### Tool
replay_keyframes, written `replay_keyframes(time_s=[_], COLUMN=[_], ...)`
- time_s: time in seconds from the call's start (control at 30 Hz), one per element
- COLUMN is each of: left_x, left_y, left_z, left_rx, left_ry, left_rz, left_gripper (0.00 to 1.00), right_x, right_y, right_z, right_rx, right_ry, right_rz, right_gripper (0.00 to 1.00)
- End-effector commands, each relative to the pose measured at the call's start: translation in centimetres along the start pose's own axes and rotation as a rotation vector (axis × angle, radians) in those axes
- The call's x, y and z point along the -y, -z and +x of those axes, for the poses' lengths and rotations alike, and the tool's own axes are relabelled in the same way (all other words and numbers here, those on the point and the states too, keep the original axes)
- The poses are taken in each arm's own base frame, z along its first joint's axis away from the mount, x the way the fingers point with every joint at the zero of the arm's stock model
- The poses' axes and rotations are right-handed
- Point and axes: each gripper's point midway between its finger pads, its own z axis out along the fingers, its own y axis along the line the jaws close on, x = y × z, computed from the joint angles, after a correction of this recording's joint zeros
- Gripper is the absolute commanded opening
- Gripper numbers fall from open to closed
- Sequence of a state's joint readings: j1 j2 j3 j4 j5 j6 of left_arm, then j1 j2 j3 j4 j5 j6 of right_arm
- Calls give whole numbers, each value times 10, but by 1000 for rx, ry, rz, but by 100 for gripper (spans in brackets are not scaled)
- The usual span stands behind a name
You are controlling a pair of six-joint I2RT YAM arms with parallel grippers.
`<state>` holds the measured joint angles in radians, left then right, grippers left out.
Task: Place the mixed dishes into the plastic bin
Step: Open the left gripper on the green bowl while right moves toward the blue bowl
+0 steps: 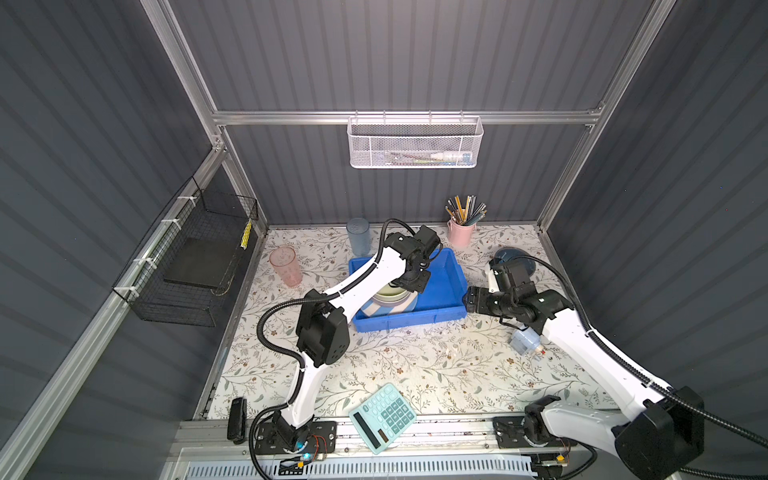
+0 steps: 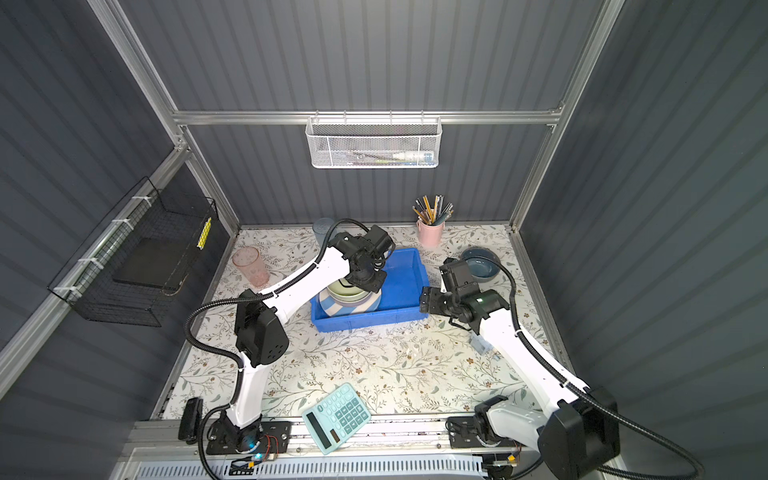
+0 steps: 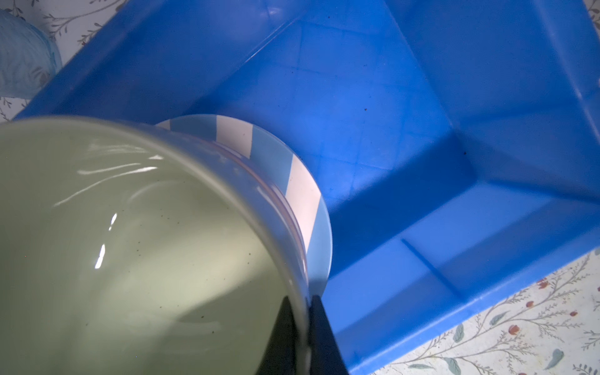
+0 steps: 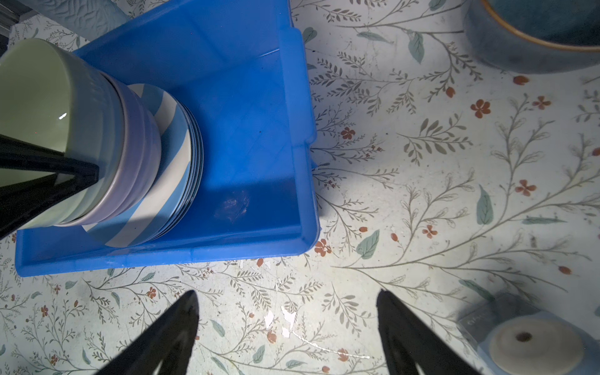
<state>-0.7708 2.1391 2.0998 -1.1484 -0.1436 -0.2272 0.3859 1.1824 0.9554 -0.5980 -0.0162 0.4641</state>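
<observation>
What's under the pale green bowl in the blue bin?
Beneath the pale-green bowl: a pinkish-lilac bowl, then a blue-white striped plate on more stacked plates, in the blue bin. The lower plates' faces are covered.

Bin (image 1: 399, 322): dish stack (image 1: 390, 305) in its left half. Left of bin, tumbler (image 1: 286, 266); behind its far-left corner, second tumbler (image 1: 358, 237); right, bowl (image 2: 481, 266). Calculator (image 1: 382, 417) at near edge.

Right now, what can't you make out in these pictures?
Lower plates: right wrist view shows only their edges; the striped plate covers their faces.
Dark-blue bowl: cut off by the right wrist view's edge.
White mesh basket: contents too small behind the mesh in both top views.
Blue tumbler: left arm covers part in a top view.
</observation>
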Motion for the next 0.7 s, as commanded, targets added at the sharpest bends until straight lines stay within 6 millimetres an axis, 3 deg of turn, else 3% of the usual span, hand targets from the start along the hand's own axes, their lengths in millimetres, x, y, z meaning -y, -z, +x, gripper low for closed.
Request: replay_keyframes(time_s=[0.0,0.13,0.4,0.5,0.67], left_x=[-5,-8,-29,-47,-98], left_y=[9,25,71,91,120], left_z=[9,4,-10,-11,1], left_rx=[-15,27,163,237,389], left_ry=[-13,-3,72,143,262], left_rz=[-13,-14,19,61,56], left_gripper=[17,36,55,64,83], right_x=[0,1,20,41,88], right_y=[1,1,2,0,-8], right_z=[-6,-17,-51,-66,-89], right_rx=[7,22,62,78,83], right_ry=[-3,-1,-30,-61,-151], right_rz=[8,19,61,105,199], right_gripper=[86,86,86,86,85])
